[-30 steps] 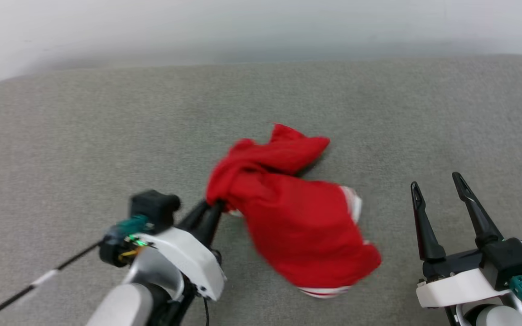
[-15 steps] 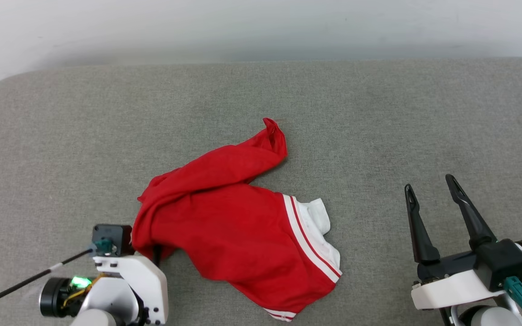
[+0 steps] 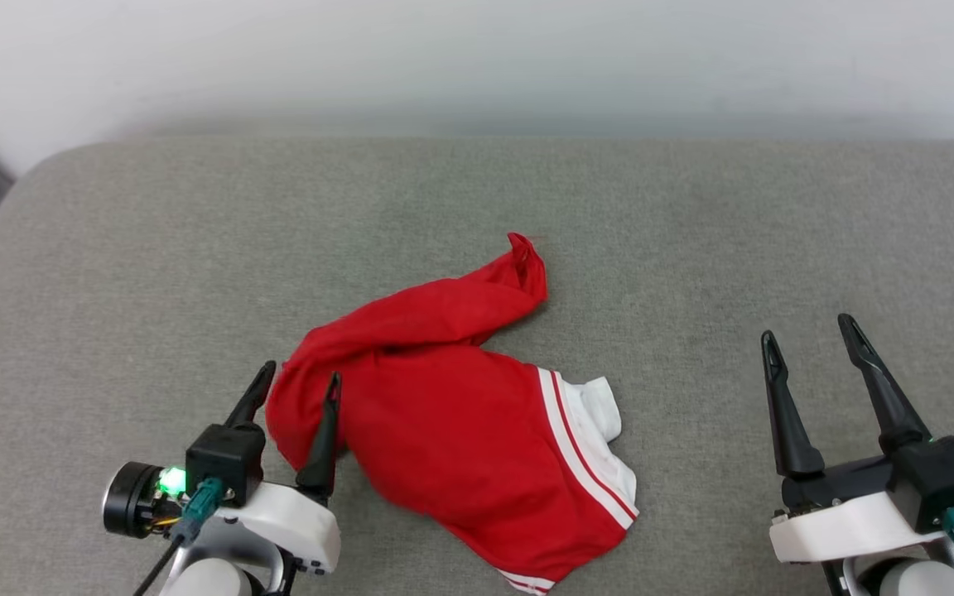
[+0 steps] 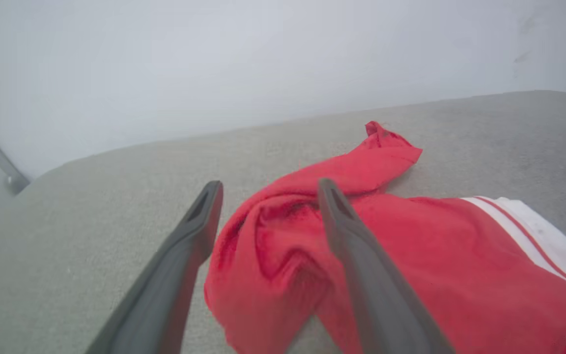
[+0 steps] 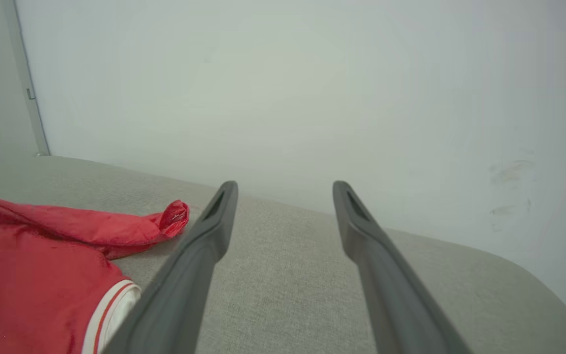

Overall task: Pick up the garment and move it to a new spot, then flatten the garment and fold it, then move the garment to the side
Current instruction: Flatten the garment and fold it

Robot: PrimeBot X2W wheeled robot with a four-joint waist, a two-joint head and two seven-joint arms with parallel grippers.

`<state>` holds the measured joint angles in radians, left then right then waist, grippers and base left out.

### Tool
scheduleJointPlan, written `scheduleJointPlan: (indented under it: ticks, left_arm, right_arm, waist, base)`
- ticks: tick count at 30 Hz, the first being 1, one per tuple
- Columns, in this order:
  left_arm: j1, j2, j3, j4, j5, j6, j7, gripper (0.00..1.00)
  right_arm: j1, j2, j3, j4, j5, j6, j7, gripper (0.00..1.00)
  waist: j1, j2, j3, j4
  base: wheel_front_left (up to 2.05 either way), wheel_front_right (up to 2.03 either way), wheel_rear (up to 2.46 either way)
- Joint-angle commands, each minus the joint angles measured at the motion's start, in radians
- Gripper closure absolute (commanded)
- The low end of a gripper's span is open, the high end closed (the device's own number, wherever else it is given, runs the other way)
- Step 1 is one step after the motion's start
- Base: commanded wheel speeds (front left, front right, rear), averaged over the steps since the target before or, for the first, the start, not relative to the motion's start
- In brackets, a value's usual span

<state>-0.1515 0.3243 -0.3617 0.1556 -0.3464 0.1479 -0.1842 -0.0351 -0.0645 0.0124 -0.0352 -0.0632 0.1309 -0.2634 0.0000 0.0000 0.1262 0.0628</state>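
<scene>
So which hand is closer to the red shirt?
Left. The left hand is open, with the bunched end of the shirt between its fingers. The right hand is open too, off to the shirt's right, bare cushion between them.

- You have no text, number, label or sign to read in any of the views.
- The garment (image 3: 460, 414) lies with a plain red face up, with only white and red striped trim showing, no lettering.
</scene>
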Motion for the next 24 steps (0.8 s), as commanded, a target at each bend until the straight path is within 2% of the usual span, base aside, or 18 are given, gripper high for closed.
scheduleJointPlan:
  ticks: [1, 7, 9, 14, 20, 24]
  left_arm:
    - [0.003, 0.007, -0.006, -0.003, 0.028, 0.001, -0.039, 0.00]
    - [0.033, -0.008, 0.021, -0.100, 0.082, 0.001, -0.082, 0.00]
    - [0.055, -0.011, 0.029, -0.134, 0.098, -0.006, -0.082, 0.00]
    - [0.076, -0.036, 0.036, -0.183, 0.127, -0.025, -0.082, 0.00]
    - [0.077, -0.074, 0.035, -0.182, 0.144, -0.056, -0.082, 0.00]
    - [0.071, -0.103, 0.036, -0.177, 0.154, -0.074, -0.082, 0.00]
  right_arm:
    - [0.017, -0.012, 0.008, -0.010, 0.001, 0.000, -0.002, 0.00]
    - [0.047, -0.051, 0.053, 0.043, 0.059, 0.000, -0.002, 0.00]
    - [0.042, -0.083, 0.094, 0.085, 0.085, 0.000, 0.041, 0.00]
    - [-0.048, -0.207, 0.248, 0.066, 0.223, 0.000, 0.300, 0.00]
    - [-0.180, -0.330, 0.396, 0.027, 0.412, 0.000, 0.693, 0.00]
    - [-0.252, -0.332, 0.463, 0.055, 0.508, 0.000, 0.924, 0.00]
  waist:
    - [0.0000, 0.0000, -0.024, 0.016]
    - [0.0000, 0.0000, -0.063, 0.038]
    - [0.0000, 0.0000, -0.070, 0.046]
    - [0.0000, 0.0000, -0.057, 0.075]
    - [0.0000, 0.0000, -0.023, 0.124]
    - [0.0000, 0.0000, -0.001, 0.160]
  base:
    - [0.00, 0.00, 0.00]
    - [0.00, 0.00, 0.00]
    - [0.00, 0.00, 0.00]
    - [0.00, 0.00, 0.00]
    - [0.00, 0.00, 0.00]
    - [0.00, 0.00, 0.00]
